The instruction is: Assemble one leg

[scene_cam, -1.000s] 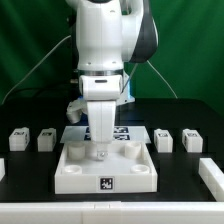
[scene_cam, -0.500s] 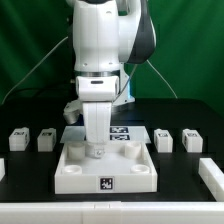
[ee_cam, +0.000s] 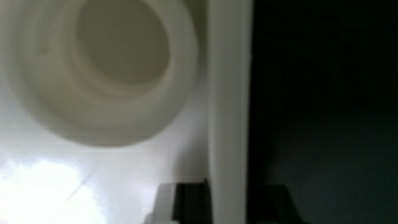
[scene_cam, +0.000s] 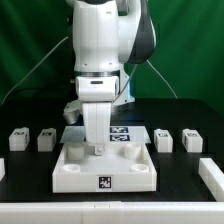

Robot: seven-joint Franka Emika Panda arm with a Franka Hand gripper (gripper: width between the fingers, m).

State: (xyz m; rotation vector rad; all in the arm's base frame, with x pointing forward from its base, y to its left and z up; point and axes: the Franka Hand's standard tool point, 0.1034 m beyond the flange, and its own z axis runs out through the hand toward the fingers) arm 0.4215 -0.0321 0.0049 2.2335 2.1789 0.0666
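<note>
Tool (scene_cam: 97,148), the two-finger end of the white Franka arm (scene_cam: 100,40), pointed straight down w/ its tips low astride the rear wall of the wide white tray-like plastic panel (scene_cam: 75,180), just in front of the thin flat white marker board (scene_cam: 120,132). Wrist view showed a big round hollow post standing up from the panel floor beside a pale strip (ee_cam: 228,90), prob. that wall, w/ black beyond. Dark finger shapes sat either side of the strip, but clamped or merely straddling couldn't be told. No leg showed in the tool. Nearest leg (scene_cam: 46,139), a small white plastic square post w/ a black-and-white tag, lay on the black surface (scene_cam: 30,205) outside the panel, well apart from the tool, toward the exterior view's left. Other legs (scene_cam: 164,139) lay further off on both sides. Its long axis seemed to run away from the camera, though that was a guess from an end-on look. The reach would prob. go sideways to that left, fingers closing across the post's short width.
</note>
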